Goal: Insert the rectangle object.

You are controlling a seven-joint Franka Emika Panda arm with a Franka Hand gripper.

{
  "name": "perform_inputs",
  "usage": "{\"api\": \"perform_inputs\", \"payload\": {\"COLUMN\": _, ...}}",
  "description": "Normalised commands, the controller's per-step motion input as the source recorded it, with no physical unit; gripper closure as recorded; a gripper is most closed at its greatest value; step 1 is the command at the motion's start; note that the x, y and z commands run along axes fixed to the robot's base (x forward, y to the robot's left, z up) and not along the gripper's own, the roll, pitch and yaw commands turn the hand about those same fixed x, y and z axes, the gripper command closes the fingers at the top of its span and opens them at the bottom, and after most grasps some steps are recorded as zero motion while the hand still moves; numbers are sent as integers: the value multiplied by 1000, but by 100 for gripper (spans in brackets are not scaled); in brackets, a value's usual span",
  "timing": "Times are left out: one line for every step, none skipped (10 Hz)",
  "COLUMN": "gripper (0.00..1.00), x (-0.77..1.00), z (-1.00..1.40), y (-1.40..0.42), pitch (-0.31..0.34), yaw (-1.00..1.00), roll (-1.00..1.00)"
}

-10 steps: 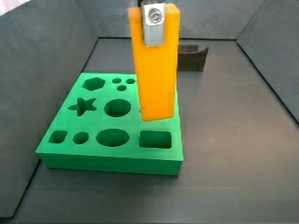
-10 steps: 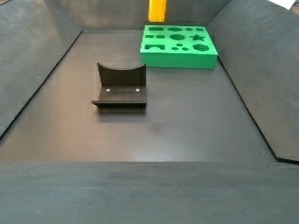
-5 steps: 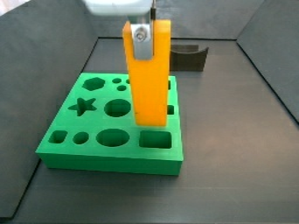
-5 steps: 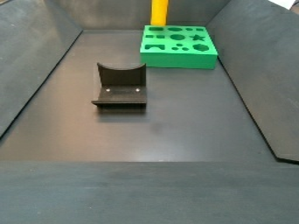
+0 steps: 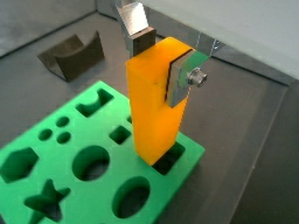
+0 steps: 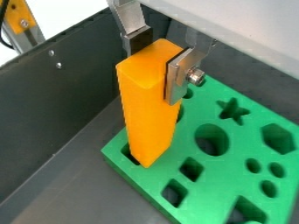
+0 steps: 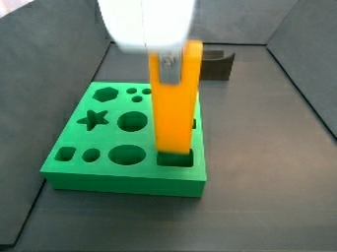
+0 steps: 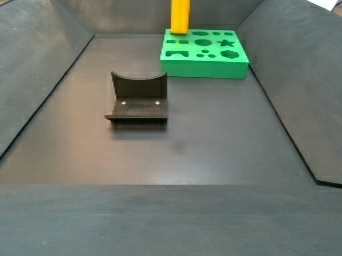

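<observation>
The rectangle object (image 7: 175,98) is a tall bright orange bar, held upright. My gripper (image 7: 168,61) is shut on its upper part. In both wrist views the silver fingers (image 5: 184,77) (image 6: 179,75) clamp the bar (image 5: 152,109) (image 6: 146,109) from two sides, with the gripper (image 5: 162,61) (image 6: 160,59) near its top. The bar's lower end hangs partly over the rectangular hole at a near corner of the green board (image 7: 99,143). The bar (image 8: 179,14) and board (image 8: 207,58) also show at the far end in a side view.
The green board (image 5: 65,162) (image 6: 228,179) has several other shaped holes: star, hexagon, circles. A dark fixture (image 8: 136,100) (image 7: 218,64) (image 5: 73,54) stands on the dark floor away from the board. Sloping dark walls (image 8: 40,90) enclose the floor.
My gripper has come down with the orange bar. The bar's lower end has dropped closer to the board, partly over the rectangular corner hole.
</observation>
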Motion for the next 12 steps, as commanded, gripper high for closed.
{"api": "perform_inputs", "payload": {"gripper": 100, "x": 303, "z": -171, "y": -297, "pitch": 247, "yaw": 129, "roll": 23}}
{"api": "perform_inputs", "payload": {"gripper": 100, "x": 397, "z": -197, "y": -363, "pitch": 299, "yaw": 223, "roll": 71}}
{"api": "perform_inputs", "payload": {"gripper": 100, "x": 374, "z": -217, "y": -363, "pitch": 313, "yaw": 229, "roll": 130}}
{"api": "perform_inputs", "payload": {"gripper": 100, "x": 351, "z": -194, "y": -246, "pitch": 291, "yaw": 226, "roll": 146}}
{"api": "perform_inputs", "payload": {"gripper": 100, "x": 300, "z": -237, "y": -106, "pitch": 246, "yaw": 237, "roll": 69}}
{"api": "perform_inputs", "payload": {"gripper": 100, "x": 223, "z": -297, "y": 0, "pitch": 146, "yaw": 229, "roll": 0}}
{"api": "perform_inputs", "payload": {"gripper": 100, "x": 6, "z": -326, "y": 11, "pitch": 0, "yaw": 169, "roll": 0}}
{"api": "perform_inputs", "payload": {"gripper": 100, "x": 0, "z": -343, "y": 9, "pitch": -1, "yaw": 29, "roll": 0}}
{"api": "perform_inputs", "payload": {"gripper": 100, "x": -11, "z": -374, "y": 14, "pitch": -21, "yaw": 0, "roll": 0}}
{"api": "perform_inputs", "payload": {"gripper": 100, "x": -191, "z": -366, "y": 86, "pitch": -143, "yaw": -89, "roll": -174}}
{"api": "perform_inputs", "payload": {"gripper": 100, "x": -77, "z": -429, "y": 0, "pitch": -236, "yaw": 0, "roll": -147}}
{"api": "perform_inputs", "payload": {"gripper": 100, "x": 0, "z": -317, "y": -114, "pitch": -149, "yaw": 0, "roll": 0}}
